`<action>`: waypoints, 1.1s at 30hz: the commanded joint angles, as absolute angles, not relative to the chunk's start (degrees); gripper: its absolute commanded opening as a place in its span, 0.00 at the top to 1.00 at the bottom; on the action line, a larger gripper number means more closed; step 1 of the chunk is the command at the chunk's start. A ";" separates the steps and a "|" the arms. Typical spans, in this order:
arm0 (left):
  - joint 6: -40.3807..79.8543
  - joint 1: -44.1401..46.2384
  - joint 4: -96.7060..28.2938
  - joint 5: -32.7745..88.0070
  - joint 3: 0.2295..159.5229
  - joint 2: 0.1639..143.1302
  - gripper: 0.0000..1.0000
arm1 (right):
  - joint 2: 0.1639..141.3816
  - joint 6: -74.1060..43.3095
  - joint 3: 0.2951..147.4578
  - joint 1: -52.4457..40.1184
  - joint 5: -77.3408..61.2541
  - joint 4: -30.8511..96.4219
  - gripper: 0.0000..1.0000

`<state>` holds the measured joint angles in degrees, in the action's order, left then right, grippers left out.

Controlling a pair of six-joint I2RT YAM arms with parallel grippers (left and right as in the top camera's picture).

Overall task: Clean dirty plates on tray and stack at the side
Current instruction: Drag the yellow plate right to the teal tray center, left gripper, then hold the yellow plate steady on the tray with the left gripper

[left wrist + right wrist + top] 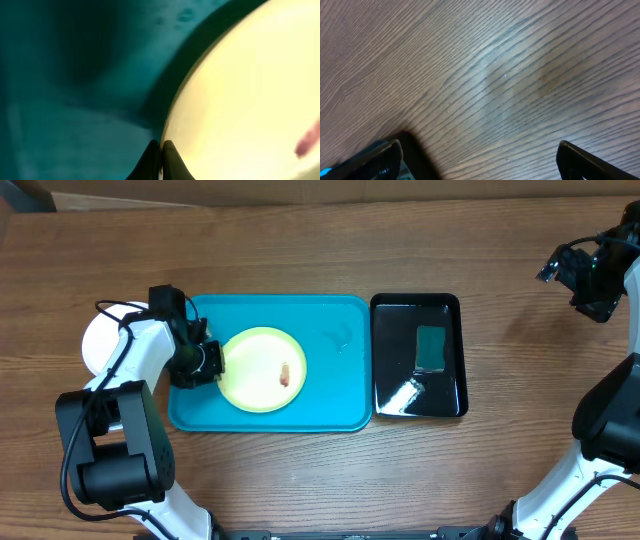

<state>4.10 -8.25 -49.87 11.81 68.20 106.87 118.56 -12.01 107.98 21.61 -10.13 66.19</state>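
Pinching the rim of the likely light, stiff, slippery yellow-green plate (262, 370) on the tray's (335, 340) left half, the left gripper (160, 148) clamps tight; the right gripper (479, 159) hangs spread beyond the tray.

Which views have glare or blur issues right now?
Overhead: sharp, evenly lit, one white glare patch on the black tray. Left wrist: too close, everything soft; yellow-green plate washed out, dark shadow band on the turquoise tray along the plate's rim. Right wrist: table grain crisp, faint sheen mid-frame.
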 commanded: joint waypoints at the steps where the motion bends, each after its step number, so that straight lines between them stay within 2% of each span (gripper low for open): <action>1: 6.96 -8.05 -49.50 27.00 67.96 107.53 0.96 | 117.75 -12.23 109.10 21.34 -10.39 66.04 0.00; 5: 9.61 -6.48 -47.90 29.17 67.96 107.53 0.96 | 117.75 -12.23 109.08 21.34 -10.37 66.04 0.00; 8: 13.61 -4.75 -46.33 28.12 67.96 107.53 0.91 | 117.75 -12.23 109.08 21.34 -10.37 66.04 0.00; 10: 14.83 -3.51 -45.12 28.12 67.96 107.53 0.76 | 117.75 -12.23 109.10 21.34 -10.39 66.06 0.00; 12: 14.85 -2.26 -43.77 27.68 67.96 107.53 0.71 | 117.75 -12.25 109.08 21.34 -10.39 66.04 0.00; 13: 14.85 -1.80 -43.27 27.00 67.96 107.53 0.66 | 117.75 -12.23 109.08 21.34 -10.37 66.04 0.00; 14: 14.83 -1.45 -43.00 26.13 67.96 107.53 0.55 | 117.75 -12.23 109.10 21.34 -10.37 66.06 0.00; 15: 14.85 -1.19 -42.89 24.71 67.99 107.53 0.51 | 117.75 -12.23 109.10 21.34 -10.37 66.04 0.00; 21: 14.79 -0.73 -43.48 15.81 67.99 107.53 0.51 | 117.75 -12.23 109.10 21.34 -10.37 66.04 0.00; 27: 13.47 -0.73 -44.25 20.97 70.57 107.35 0.50 | 117.75 -12.23 109.08 21.34 -10.37 66.04 0.00; 33: 13.17 -0.82 -48.07 20.29 74.35 106.32 0.50 | 117.75 -12.23 109.08 21.34 -10.39 66.04 0.00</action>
<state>13.78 -0.73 -47.18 19.73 71.83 106.87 118.56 -11.99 107.98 21.61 -10.11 66.22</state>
